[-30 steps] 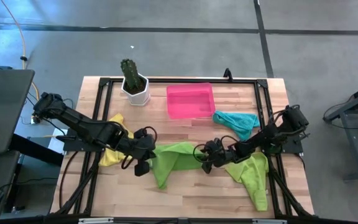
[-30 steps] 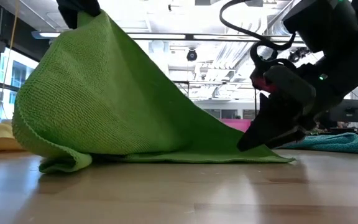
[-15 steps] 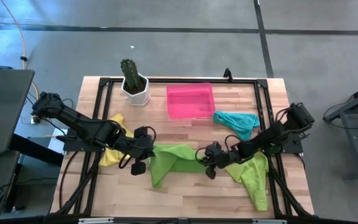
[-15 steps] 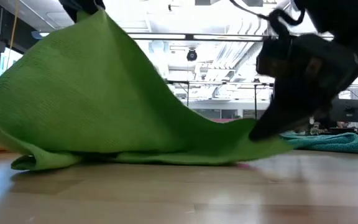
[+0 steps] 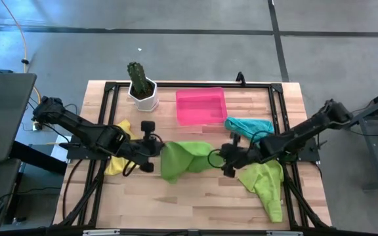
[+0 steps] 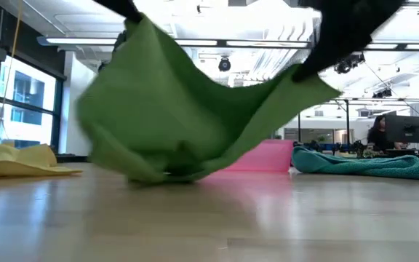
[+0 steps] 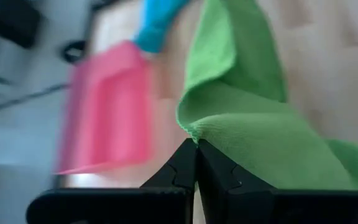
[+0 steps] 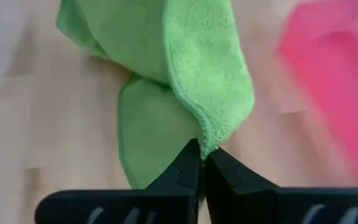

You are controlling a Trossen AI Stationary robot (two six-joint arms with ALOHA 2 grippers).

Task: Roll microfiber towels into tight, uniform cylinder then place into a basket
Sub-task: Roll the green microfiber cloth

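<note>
Clamped on opposite edges, both grippers grip one soft lime-green microfiber towel [image 5: 184, 159] at table centre, left gripper [image 5: 159, 149] at nine o'clock, right gripper [image 5: 215, 157] at three. Low view: it hangs slung above wood, shallow pink plastic basket [image 6: 259, 156] behind.

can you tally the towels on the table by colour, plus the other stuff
lime green towels: 2, one held up between both grippers, one lying flat
yellow towel: 1
teal towel: 1
pink basket: 1
potted cactus: 1
total: 6
</note>
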